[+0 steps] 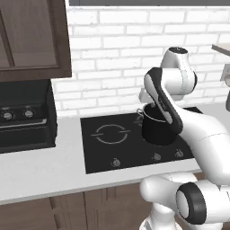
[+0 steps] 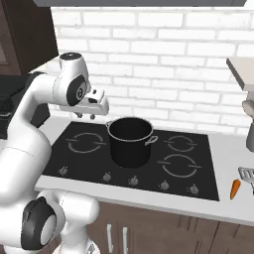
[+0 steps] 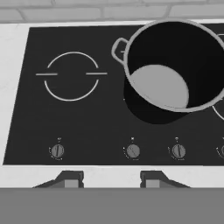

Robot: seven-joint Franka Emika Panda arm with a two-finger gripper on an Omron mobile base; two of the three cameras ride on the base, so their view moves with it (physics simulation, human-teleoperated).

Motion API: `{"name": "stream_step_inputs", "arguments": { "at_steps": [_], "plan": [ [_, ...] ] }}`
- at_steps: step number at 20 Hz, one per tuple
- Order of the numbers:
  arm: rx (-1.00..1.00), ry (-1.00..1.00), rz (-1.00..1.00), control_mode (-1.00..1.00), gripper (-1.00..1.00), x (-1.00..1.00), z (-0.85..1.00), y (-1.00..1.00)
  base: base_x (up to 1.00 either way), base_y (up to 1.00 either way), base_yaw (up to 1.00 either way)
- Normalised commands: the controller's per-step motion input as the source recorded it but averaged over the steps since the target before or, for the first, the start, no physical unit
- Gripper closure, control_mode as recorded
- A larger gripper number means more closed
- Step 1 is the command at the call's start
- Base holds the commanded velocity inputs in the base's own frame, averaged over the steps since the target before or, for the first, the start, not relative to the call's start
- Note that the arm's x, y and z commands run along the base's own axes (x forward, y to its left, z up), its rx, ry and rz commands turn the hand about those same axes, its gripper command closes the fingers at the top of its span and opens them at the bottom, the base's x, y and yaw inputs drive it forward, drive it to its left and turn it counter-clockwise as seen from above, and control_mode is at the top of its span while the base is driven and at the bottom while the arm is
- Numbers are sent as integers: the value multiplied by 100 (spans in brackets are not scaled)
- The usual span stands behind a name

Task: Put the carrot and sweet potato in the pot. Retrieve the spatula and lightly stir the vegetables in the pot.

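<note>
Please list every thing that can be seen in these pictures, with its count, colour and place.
pot: one, black, empty, on the cooktop
cooktop: one, black, set in the counter
carrot: one, orange, on the counter right of the cooktop
spatula: one, grey head, beside the carrot, partly cut off
counter: one, pale grey, below the brick wall
cabinet: one, brown, upper left
end effector: one, white, jaws apart, holding nothing, above the cooktop left of the pot

The pot [image 2: 130, 144] is black with a pale grey rim and grey bottom inside. The cooktop [image 2: 94, 154] is black with thin white burner rings and grey knobs. The carrot [image 2: 235, 188] is bright orange. The counter [image 1: 40, 170] is light grey, the brick wall [image 2: 163, 64] white, the cabinets [image 1: 31, 40] dark brown.
</note>
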Motion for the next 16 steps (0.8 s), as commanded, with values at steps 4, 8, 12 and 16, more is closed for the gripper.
{"name": "stream_step_inputs", "arguments": {
  "at_steps": [4, 8, 12, 16],
  "plan": [
    [-6, -4, 0, -100, -100, -25, -1, 0, 0, 0, 0],
    [-2, -7, 0, -100, -100, -52, 0, -2, 0, 0, 0],
    [-3, 0, -1, -100, -100, -35, -6, 0, 0, 0, 0],
    [0, 0, 0, 100, -100, -9, 0, -4, -3, -5, 0]
  ]
}}
